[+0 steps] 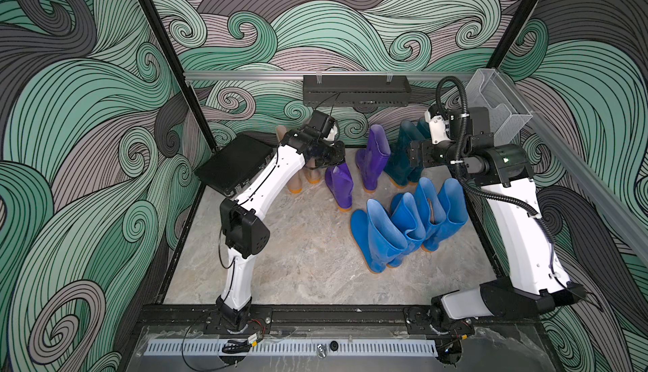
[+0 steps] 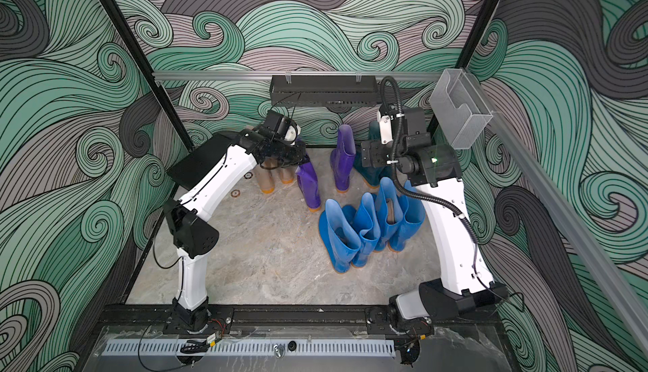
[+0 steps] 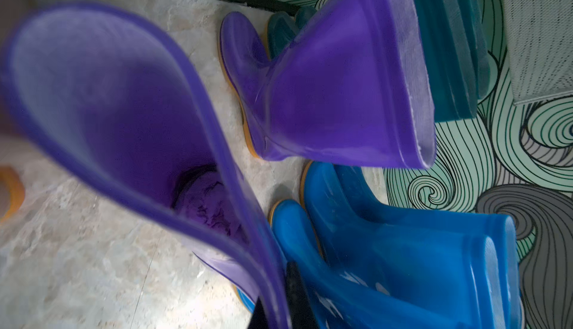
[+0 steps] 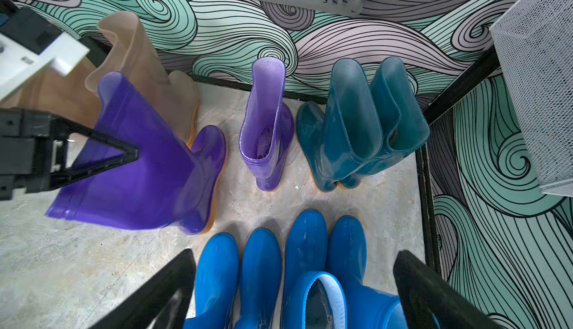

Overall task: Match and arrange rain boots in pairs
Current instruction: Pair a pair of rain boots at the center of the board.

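Left arm [image 1: 277, 174] hides most of the beige boots [image 1: 296, 182] at eleven o'clock; right arm [image 1: 441, 152] covers the teal boots' [image 1: 396, 168] shafts at one.

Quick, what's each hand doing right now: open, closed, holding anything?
Left hand: closed, pinching the shaft rim of the tilted glossy purple rubber boot.
Right hand: open, holding nothing.

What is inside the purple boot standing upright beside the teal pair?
Inside the upright purple boot only its pale lining and a dark speckled footbed show. The toe cavity is covered.
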Motion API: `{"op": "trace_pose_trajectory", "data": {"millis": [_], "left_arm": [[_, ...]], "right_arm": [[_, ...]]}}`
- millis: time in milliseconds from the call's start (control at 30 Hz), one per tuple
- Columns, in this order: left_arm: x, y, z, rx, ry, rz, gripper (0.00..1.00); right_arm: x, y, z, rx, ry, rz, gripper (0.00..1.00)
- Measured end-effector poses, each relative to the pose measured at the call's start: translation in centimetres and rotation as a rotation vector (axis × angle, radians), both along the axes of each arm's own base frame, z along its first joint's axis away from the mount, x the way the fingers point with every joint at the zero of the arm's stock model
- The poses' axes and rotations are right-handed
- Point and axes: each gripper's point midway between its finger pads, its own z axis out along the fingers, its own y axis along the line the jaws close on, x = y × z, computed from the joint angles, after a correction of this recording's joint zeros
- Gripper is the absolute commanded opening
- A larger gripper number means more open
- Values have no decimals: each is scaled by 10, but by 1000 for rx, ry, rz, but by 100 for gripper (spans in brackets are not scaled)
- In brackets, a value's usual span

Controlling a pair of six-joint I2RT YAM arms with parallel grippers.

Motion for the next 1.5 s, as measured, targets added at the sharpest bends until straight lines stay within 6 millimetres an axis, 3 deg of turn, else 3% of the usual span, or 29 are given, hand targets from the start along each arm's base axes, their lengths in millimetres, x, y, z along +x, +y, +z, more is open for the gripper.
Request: {"op": "trace_pose_trajectory", "data": {"millis": [200, 367, 633, 767, 867, 967, 1033, 1133, 1267, 1400, 1500], "left_arm": [[36, -17, -26, 19, -28, 6, 0], [55, -28, -25, -10, -84, 13, 0], [77, -45, -29, -75, -148, 10, 0], [88, -58, -31, -128, -169, 1, 0], [89, -64, -31, -149, -178, -13, 45], [88, -66, -26, -155, -189, -22, 77], [86, -66, -22, -148, -201, -33, 98], [79, -59, -9, -116, -227, -48, 99], [60, -41, 28, -67, -284, -62, 98], [21, -17, 75, -18, -335, -82, 99], [-28, -10, 98, 16, -350, -135, 99]], "right_arm": [[2, -10, -20, -13, 51, -29, 99], [-6, -26, -39, -20, 123, -75, 99], [-37, -64, -50, 32, 167, -208, 99], [-51, -76, -66, 54, 205, -249, 99], [-57, -82, -83, 69, 252, -269, 99], [-63, -85, -100, 87, 299, -278, 99], [-68, -85, -108, 99, 320, -283, 99], [-74, -86, -113, 113, 328, -289, 99], [-82, -86, -118, 127, 337, -291, 99], [-86, -82, -129, 146, 369, -279, 99], [-87, -79, -132, 156, 380, -267, 99]]}}
